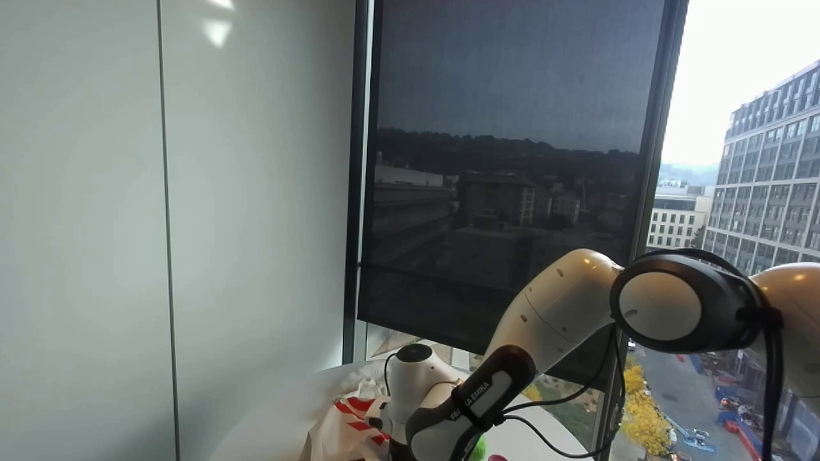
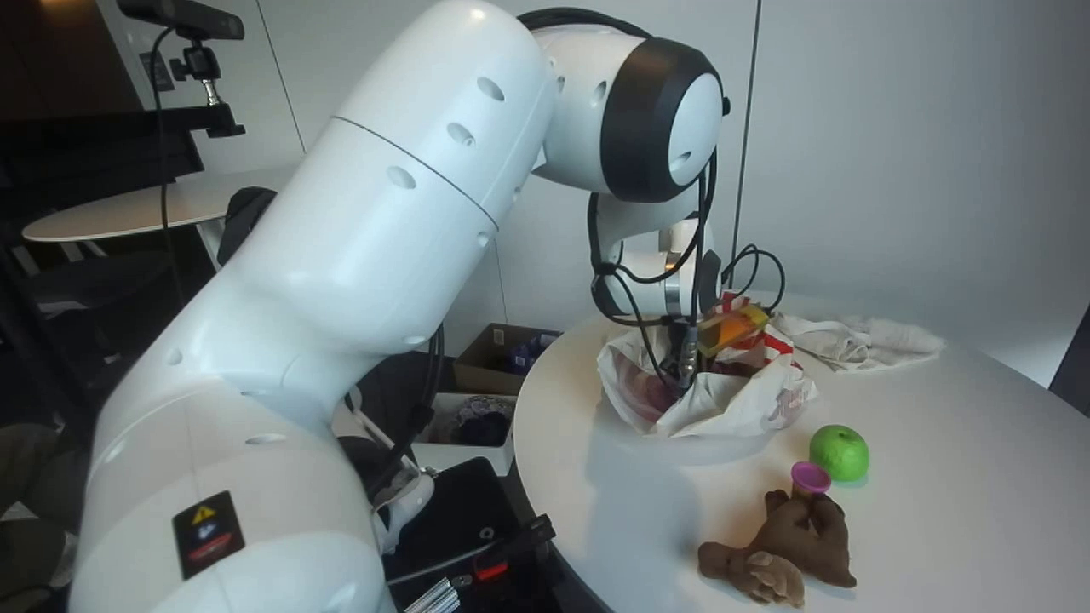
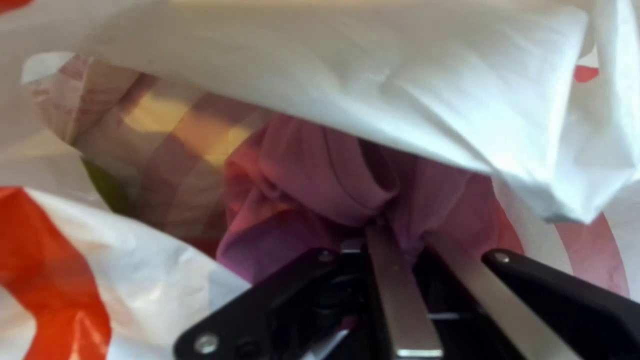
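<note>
My gripper (image 3: 407, 242) reaches into a white and red plastic bag, and its fingers are close together with a pink cloth (image 3: 320, 170) bunched between the tips. The bag (image 3: 320, 60) hangs over the cloth from above and surrounds the fingers. In an exterior view the gripper (image 2: 684, 362) points down into the open, crumpled bag (image 2: 749, 409) on a round white table (image 2: 962, 477). A yellow-orange piece (image 2: 734, 330) shows beside the gripper at the bag's top. The bag (image 1: 343, 432) also shows in an exterior view, where the arm hides the fingertips.
A green round object (image 2: 839, 453), a magenta-rimmed object (image 2: 810, 478) and a brown plush toy (image 2: 800, 541) lie on the table in front of the bag. A white cloth (image 2: 860, 340) lies behind it. Boxes (image 2: 490, 353) stand on the floor. A wall and a window flank the table.
</note>
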{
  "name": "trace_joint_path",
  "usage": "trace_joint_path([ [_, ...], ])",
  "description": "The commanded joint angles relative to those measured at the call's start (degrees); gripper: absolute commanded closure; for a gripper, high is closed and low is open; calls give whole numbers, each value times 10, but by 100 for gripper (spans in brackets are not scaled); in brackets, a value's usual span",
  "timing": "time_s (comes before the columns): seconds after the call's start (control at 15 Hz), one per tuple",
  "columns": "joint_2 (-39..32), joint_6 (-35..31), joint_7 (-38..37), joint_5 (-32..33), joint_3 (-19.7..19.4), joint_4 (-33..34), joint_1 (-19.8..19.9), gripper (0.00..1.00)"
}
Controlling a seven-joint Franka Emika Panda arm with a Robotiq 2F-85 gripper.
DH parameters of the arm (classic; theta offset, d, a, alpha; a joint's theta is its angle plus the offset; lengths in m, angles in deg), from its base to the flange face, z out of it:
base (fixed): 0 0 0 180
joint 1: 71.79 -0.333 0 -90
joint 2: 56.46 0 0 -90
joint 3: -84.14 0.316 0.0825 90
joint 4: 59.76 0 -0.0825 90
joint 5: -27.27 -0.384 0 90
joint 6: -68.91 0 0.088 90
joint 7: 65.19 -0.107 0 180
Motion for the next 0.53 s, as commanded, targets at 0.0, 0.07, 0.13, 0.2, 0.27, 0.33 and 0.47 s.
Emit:
trace_joint_path([
  [0.0, 46, 46, -7, -3, -4, -10, -8, 92],
  [0.07, 57, 77, -8, -10, -2, -7, -7, 92],
  [0.13, 65, 108, -9, -19, 2, -1, -6, 92],
  [0.2, 73, 155, -5, -38, 11, 8, 0, 92],
  [0.27, 78, 202, -9, -53, 13, 21, 0, 92],
  [0.33, 84, 235, -15, -63, 13, 31, -1, 92],
  [0.47, 94, 293, -15, -85, 19, 52, 3, 92],
])
